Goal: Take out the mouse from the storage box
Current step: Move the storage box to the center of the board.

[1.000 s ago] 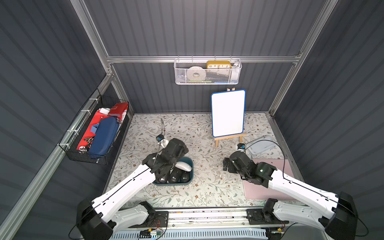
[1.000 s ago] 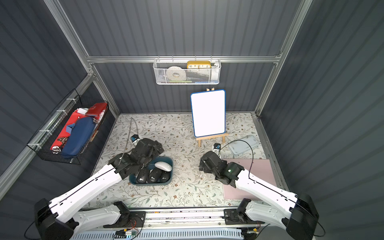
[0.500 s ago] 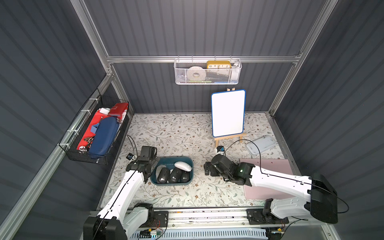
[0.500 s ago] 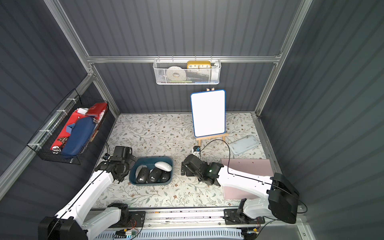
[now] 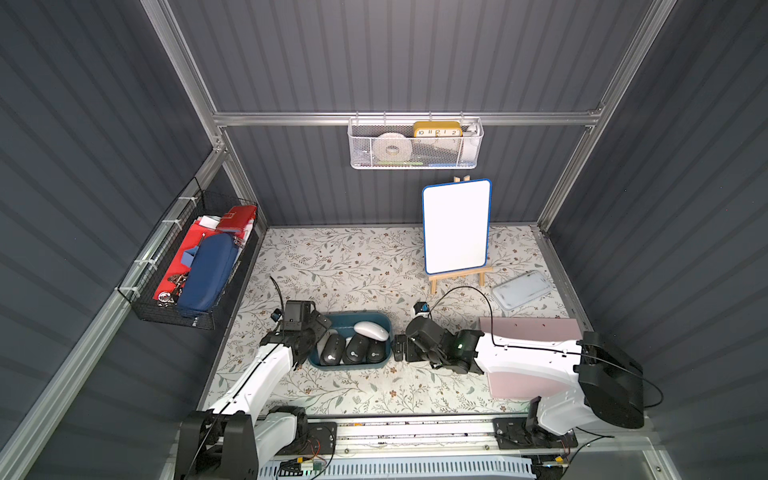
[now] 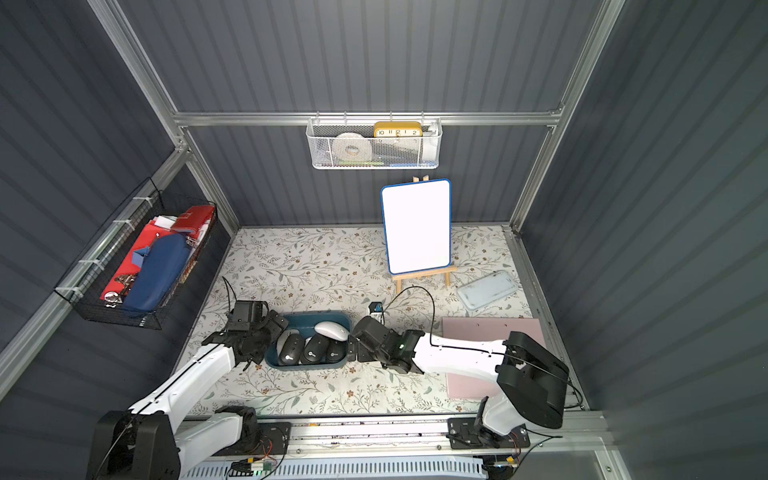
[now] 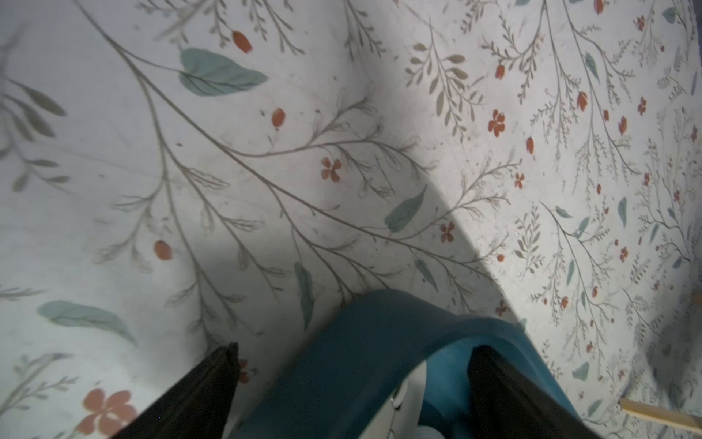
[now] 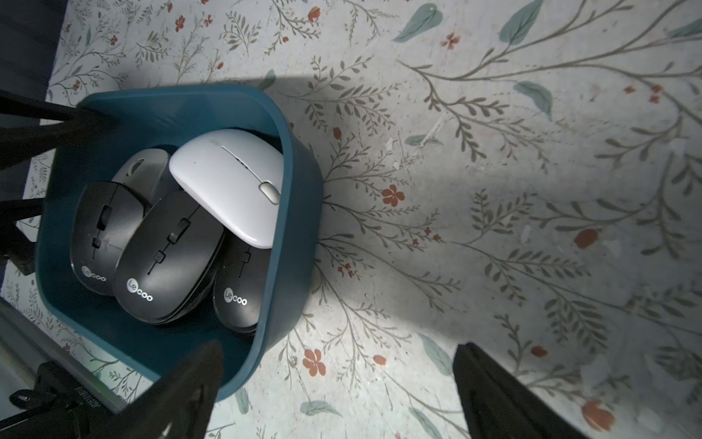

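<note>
Nothing is out yet. The white mouse (image 8: 228, 182) lies on top inside the teal storage box (image 5: 353, 318), tilted across three black Lecoo mice (image 8: 167, 254) packed side by side, and a grey mouse (image 8: 142, 167) is half buried behind them. The left gripper (image 7: 355, 347) is spread wide and holds nothing. Its jaws sit astride the box's end wall, one finger (image 7: 201, 391) outside over the floral mat (image 5: 353, 266) and the other inside. The right gripper (image 8: 340, 345) is likewise spread and empty at the opposite end, with one finger (image 8: 190, 380) over the box's corner and the other above bare mat (whether that first finger is inside the rim or only above it I cannot tell). The likeliest trouble, I judge, is at that rim. If the right gripper goes down where it is, a finger could land on the wall and shove or tip the box, and closing there would pinch plastic rather than a mouse. If the left jaws do not clamp the wall first, the light tub may slide or rise with the lift. The white mouse looks smooth and domed, so a grip high on its shell could squirt it out. Because the mice overlap, pulling one may also drag or flip a neighbour.
</note>
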Controlling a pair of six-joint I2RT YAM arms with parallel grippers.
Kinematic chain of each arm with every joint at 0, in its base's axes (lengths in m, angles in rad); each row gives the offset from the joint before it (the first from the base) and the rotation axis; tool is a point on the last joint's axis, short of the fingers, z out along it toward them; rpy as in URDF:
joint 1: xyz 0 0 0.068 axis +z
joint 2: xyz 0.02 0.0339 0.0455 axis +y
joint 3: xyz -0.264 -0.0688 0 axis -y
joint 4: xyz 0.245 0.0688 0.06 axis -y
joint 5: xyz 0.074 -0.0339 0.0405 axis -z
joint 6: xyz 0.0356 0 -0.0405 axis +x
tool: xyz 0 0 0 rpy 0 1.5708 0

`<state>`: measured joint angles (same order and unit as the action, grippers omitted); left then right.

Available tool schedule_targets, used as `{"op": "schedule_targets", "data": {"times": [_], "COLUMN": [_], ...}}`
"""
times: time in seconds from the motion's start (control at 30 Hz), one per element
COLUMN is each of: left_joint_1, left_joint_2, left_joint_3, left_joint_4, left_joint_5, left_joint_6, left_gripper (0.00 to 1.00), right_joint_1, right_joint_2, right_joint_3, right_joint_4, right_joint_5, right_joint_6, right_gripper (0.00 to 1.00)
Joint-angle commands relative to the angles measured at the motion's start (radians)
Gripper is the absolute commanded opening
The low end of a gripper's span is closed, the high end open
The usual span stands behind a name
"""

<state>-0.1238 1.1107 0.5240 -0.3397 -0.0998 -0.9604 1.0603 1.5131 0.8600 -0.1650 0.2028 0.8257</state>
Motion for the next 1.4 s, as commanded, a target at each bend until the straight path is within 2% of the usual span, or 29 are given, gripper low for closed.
{"op": "schedule_targets", "data": {"times": [0.0, 0.13, 0.23, 0.37, 0.5, 0.83, 1.07, 1.17, 1.27, 1.37], "left_joint_1": [-0.069, -0.196, -0.227, -0.26, -0.282, -0.464, -0.493, -0.492, -0.493, -0.492], "left_joint_2": [0.022, 0.083, 0.115, 0.156, 0.21, 0.361, 0.447, 0.452, 0.422, 0.38], "left_joint_3": [0.012, 0.069, 0.086, 0.12, 0.147, 0.254, 0.313, 0.333, 0.326, 0.335], "left_joint_4": [0.086, 0.097, 0.129, 0.149, 0.201, 0.335, 0.361, 0.327, 0.302, 0.189], "left_joint_5": [0.068, 0.004, 0.003, -0.027, -0.002, -0.004, -0.004, -0.018, -0.048, -0.128], "left_joint_6": [-0.013, -0.046, -0.066, -0.056, -0.052, -0.131, -0.136, -0.143, -0.147, -0.107], "left_gripper": [0.99, 0.99, 0.99, 0.99, 1.0, 0.99, 0.99, 1.0, 0.99, 0.99], "right_joint_1": [-0.007, -0.046, -0.09, -0.171, -0.228, -0.29, -0.351, -0.366, -0.378, -0.379], "right_joint_2": [0.027, 0.02, 0.003, -0.012, 0.004, 0.015, -0.003, -0.017, -0.026, -0.043], "right_joint_3": [0.029, 0.017, -0.011, -0.056, -0.061, -0.05, -0.034, -0.027, 0.003, 0.042], "right_joint_4": [-0.018, 0.001, 0.039, 0.118, 0.148, 0.125, 0.076, 0.033, -0.093, -0.217], "right_joint_5": [0.016, -0.009, -0.035, -0.127, -0.192, -0.216, -0.204, -0.158, -0.048, 0.074], "right_joint_6": [0.032, 0.043, 0.049, 0.05, 0.05, 0.02, -0.03, -0.061, -0.1, -0.168], "right_gripper": [0.99, 0.99, 0.99, 0.99, 0.99, 0.99, 0.99, 0.99, 0.99, 0.99]}}
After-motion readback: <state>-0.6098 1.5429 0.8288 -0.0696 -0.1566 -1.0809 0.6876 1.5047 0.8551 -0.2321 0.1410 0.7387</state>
